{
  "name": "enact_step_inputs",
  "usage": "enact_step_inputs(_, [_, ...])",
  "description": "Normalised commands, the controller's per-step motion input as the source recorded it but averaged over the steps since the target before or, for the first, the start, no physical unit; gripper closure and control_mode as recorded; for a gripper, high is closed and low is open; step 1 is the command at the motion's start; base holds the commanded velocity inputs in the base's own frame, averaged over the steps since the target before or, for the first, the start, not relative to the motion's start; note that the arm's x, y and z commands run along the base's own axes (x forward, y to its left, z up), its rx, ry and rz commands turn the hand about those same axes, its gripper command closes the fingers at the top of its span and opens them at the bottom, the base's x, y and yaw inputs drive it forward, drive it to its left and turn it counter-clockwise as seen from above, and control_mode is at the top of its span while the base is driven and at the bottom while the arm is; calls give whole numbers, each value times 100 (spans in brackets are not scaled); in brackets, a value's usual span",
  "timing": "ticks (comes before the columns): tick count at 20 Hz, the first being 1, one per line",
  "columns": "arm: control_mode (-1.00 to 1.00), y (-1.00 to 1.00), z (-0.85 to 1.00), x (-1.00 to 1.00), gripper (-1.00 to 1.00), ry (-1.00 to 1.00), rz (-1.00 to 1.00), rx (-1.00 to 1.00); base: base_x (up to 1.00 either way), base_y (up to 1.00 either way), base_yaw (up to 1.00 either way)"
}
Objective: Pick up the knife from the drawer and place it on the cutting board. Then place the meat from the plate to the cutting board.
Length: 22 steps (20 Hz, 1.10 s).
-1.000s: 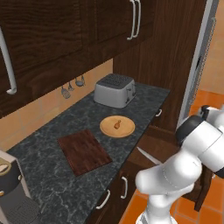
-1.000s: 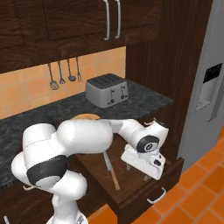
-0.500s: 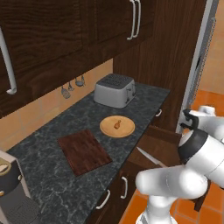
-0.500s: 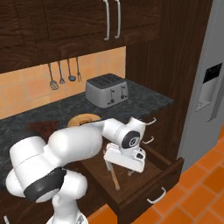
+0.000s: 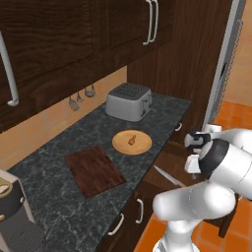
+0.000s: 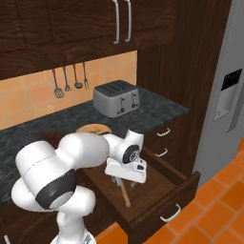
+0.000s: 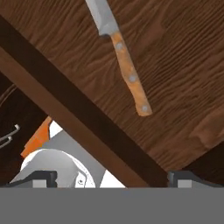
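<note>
The drawer [image 6: 159,202] stands pulled out below the counter. The knife [image 7: 124,65] lies flat on its floor, grey blade towards the top of the hand view, tan handle [image 6: 125,195] towards the drawer's front. My gripper [image 6: 125,183] hangs open just above the knife, touching nothing; its fingertips [image 7: 43,177] sit over the drawer's side wall. On the counter lies the dark cutting board [image 5: 93,170]. Beside it is the round tan plate [image 5: 140,145] with the small orange-brown meat [image 5: 132,140] on it. The knife's blade [image 5: 166,175] pokes out past my arm.
A silver toaster [image 5: 129,101] stands at the back of the counter, with utensils [image 6: 71,78] hanging on the wall. A coffee machine [image 5: 10,211] is at the counter's near left end. A grey fridge [image 6: 228,95] stands to the right, over an orange floor.
My hand has swung leftwards across the open drawer, from near its right side to over the knife. The jaws have stayed open. Nothing on the counter has moved.
</note>
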Motion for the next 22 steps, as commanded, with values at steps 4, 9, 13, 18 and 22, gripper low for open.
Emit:
enact_step_inputs(4, [-100,2,-41,64,-100,0,0,1,0,0,0])
enact_step_inputs(9, [-100,0,-44,47,-100,0,1,0,0,0,0])
enact_step_inputs(13, [-100,0,-47,36,-100,2,2,0,0,0,0])
enact_step_inputs(18, [-100,-3,-50,36,-100,1,2,0,0,0,0])
enact_step_inputs(22, [-100,-19,-41,34,-100,0,4,0,0,0,0])
